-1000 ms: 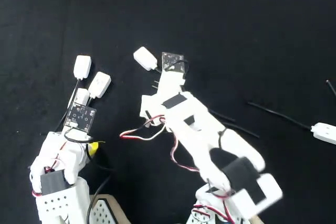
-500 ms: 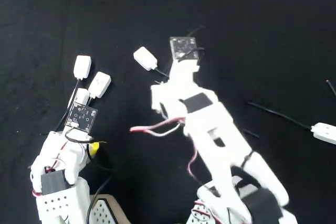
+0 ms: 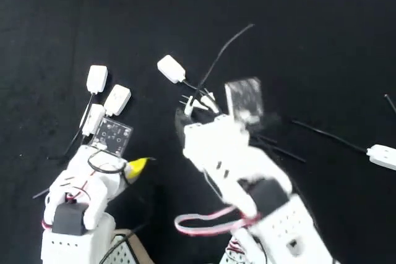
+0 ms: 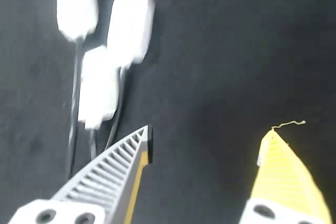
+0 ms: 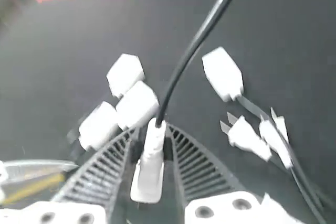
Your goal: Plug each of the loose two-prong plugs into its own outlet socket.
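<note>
3 sockets [image 3: 116, 99] L of plugs [image 3: 207, 102], on tbl [image 3: 309, 41].

Left end effector [image 4: 210, 132]: fingers spread wide, pointing forward, arm folded low. Right end effector [image 5: 153, 129]: fingers clamped on a white plug [image 5: 148, 174], arm stretched forward.

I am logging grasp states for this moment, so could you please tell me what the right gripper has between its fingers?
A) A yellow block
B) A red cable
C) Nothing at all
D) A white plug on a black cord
D: in the right wrist view the right gripper is shut on a white plug, and the plug's black cord runs up and away from the fingers.
</note>
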Robot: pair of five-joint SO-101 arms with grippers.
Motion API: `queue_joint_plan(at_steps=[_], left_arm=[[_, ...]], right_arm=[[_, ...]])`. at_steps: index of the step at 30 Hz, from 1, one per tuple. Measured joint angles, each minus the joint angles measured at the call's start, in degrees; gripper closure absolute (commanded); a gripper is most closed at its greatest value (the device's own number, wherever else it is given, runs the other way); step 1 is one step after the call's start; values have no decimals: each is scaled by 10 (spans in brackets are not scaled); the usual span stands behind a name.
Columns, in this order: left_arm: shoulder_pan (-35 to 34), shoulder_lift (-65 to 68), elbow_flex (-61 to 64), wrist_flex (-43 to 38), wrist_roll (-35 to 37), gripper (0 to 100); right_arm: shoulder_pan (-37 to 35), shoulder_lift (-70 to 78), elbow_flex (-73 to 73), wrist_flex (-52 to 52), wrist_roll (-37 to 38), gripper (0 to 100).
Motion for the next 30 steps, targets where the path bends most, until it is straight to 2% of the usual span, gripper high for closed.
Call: queue_joint_plan(at_steps=[6, 11, 16, 23, 30], left_arm=[[105, 3, -6, -99, 73, 672], [126, 4, 8, -108, 76, 672], [118, 5, 8, -108, 76, 672], [44, 4, 8, -111, 76, 672], [18, 4, 8, -120, 76, 672]], right_arm=[[-113, -236, 213, -102, 0, 986], [-163, -260, 240, -81, 0, 986], [-168, -260, 238, -76, -9, 986], [-172, -258, 193, -21, -9, 986], [-177, -192, 163, -6, -11, 986]])
